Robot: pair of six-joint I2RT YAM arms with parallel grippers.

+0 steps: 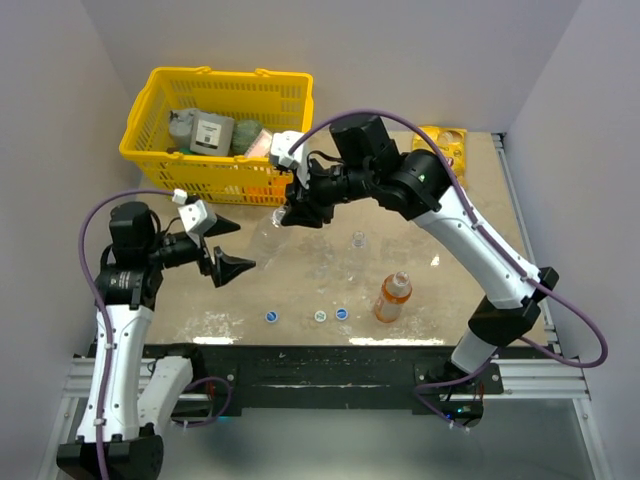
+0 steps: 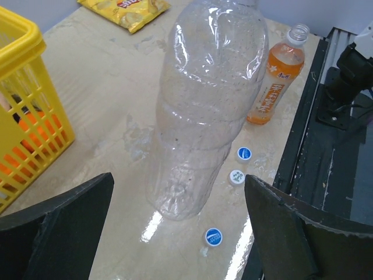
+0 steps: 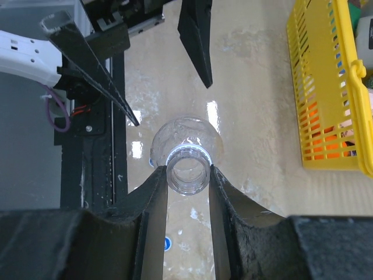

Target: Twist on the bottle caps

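**Fig. 1. Right gripper steadying an uncapped bottle; left gripper free**

The right gripper (image 3: pixel 187 175) was clenched on the threaded neck of the clear bottle (image 2: pixel 204 105), 1 finger on each side just below the rim. This left the mouth open and facing the wrist camera, presumably so that a cap could be set on it from above. The bottle was held tilted in the air above the table (image 1: pixel 450 230), just in front of the basket (image 1: pixel 220 130). Its base did not touch the surface.

The left gripper (image 1: pixel 243 247) was released, jaws spread wide and holding nothing. It pointed at the bottle's lower body from the side and stood apart from it, a pose that suited bracing the bottle.

None of the 3 caps was on a bottle. A blue cap (image 1: pixel 271 318), a whitish cap (image 1: pixel 319 317) and a 2nd blue cap (image 1: pixel 341 314) lay in a row near the table's near edge. The orange bottle (image 1: pixel 393 297) stood upright and uncapped just right of that row. A 2nd clear bottle (image 1: pixel 358 240), faint in the overhead view, stood behind it. Judged from this layout, the work was at its start, and the next step would be closing the left gripper on the held bottle's body.
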